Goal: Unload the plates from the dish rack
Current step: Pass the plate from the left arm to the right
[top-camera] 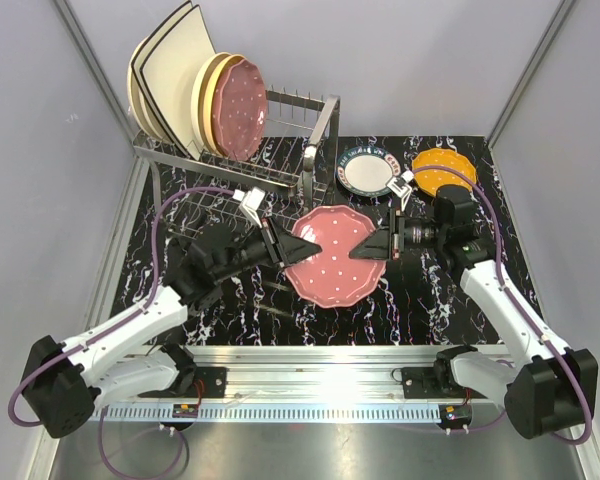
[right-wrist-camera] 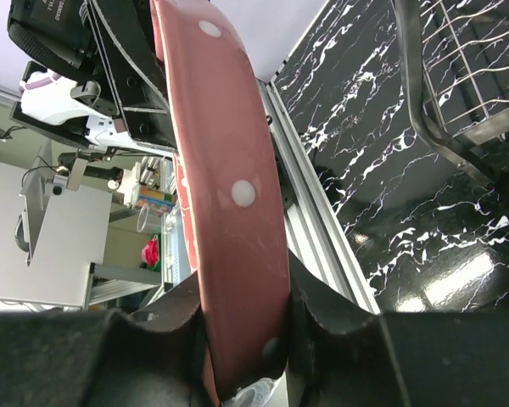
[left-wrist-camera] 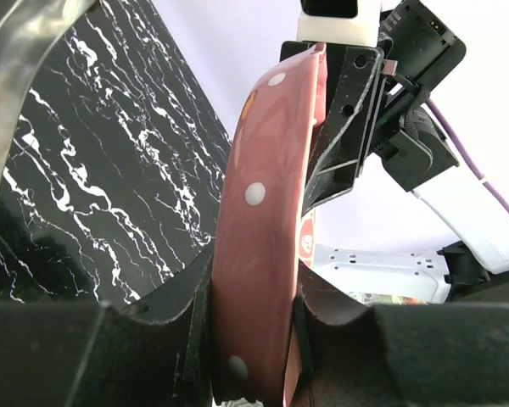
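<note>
The left gripper (top-camera: 280,250) pinches the near-left rim of the maroon dotted plate (top-camera: 330,262), and its fingers (left-wrist-camera: 180,335) press on both faces. The right gripper (top-camera: 366,248) clamps the opposite rim the same way. The plate hangs between them over the black table (top-camera: 420,300), just in front of the rack (top-camera: 280,178). Several plates (top-camera: 180,80) stand upright in the rack. A white plate (top-camera: 368,172) and an orange plate (top-camera: 443,170) lie flat to its right.
</note>
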Available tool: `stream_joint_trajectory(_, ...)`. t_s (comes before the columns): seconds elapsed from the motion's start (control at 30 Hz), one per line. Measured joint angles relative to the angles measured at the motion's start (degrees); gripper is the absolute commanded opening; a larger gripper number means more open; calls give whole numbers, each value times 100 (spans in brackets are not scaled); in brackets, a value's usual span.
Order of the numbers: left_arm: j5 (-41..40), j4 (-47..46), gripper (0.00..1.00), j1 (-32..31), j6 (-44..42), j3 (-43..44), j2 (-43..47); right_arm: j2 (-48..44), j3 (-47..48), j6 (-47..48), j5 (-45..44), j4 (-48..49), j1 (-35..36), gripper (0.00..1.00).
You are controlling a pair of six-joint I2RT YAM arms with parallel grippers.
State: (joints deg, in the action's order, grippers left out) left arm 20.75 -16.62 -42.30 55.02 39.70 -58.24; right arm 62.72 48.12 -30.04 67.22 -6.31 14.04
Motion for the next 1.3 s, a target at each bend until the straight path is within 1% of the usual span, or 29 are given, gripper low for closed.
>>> stream_joint_trajectory(0.07,0,-28,0,0,-20,0,0,0,0,-48,39,66,-11,2)
stream_joint_trajectory(0.1,-2,-39,0,2,-20,0,0,0,0,-48,52,83,-15,0)
stream_joint_trajectory(0.17,-15,-57,8,2,-35,0,0,-2,0,-48,90,103,-52,0)
stream_joint_trajectory(0.2,-35,-72,15,-9,-39,0,0,-9,-4,-74,125,120,-85,0)
stream_joint_trajectory(0.23,-46,-87,34,-17,-46,0,0,-20,-22,-109,155,168,-125,0)
stream_joint_trajectory(0.27,-57,-107,45,-28,-57,0,0,-37,-48,-146,186,234,-160,0)
stream_joint_trajectory(0.33,-155,-199,56,-37,-87,2,15,-114,-125,-199,208,286,-284,0)
stream_joint_trajectory(0.37,-192,-243,65,-33,-120,2,48,-146,-164,-223,205,299,-365,0)
stream_joint_trajectory(0.43,-243,-275,71,-20,-214,4,162,-225,-229,-271,210,306,-621,0)
stream_joint_trajectory(0.47,-269,-260,78,-20,-284,4,234,-256,-243,-278,236,306,-728,0)
stream_joint_trajectory(0.6,-302,-33,84,-15,-737,74,619,-503,-245,-195,310,236,-1241,0)
stream_joint_trajectory(0.67,-313,210,85,-15,-1073,166,883,-656,-245,-7,393,11,-1587,0)
stream_joint_trajectory(0.73,-348,527,87,-15,-1471,302,1178,-791,-229,306,439,-328,-1934,0)
stream_joint_trajectory(0.83,-474,1034,91,-15,-2083,527,1556,-835,-96,728,466,-879,-2275,0)
stream_joint_trajectory(0.9,-671,1453,93,-15,-2577,660,1853,-820,48,988,457,-1241,-2500,0)
stream_joint_trajectory(0.97,-938,1858,97,-15,-3021,721,2142,-754,234,1246,404,-1563,-2675,0)
stream_joint_trajectory(1.13,-1735,2728,99,-15,-3930,723,2771,-42,892,1864,-195,-2192,-2997,0)
stream_joint_trajectory(1.3,-2618,3220,99,-15,-4638,538,3198,903,1025,1858,-1346,-1991,-3171,0)
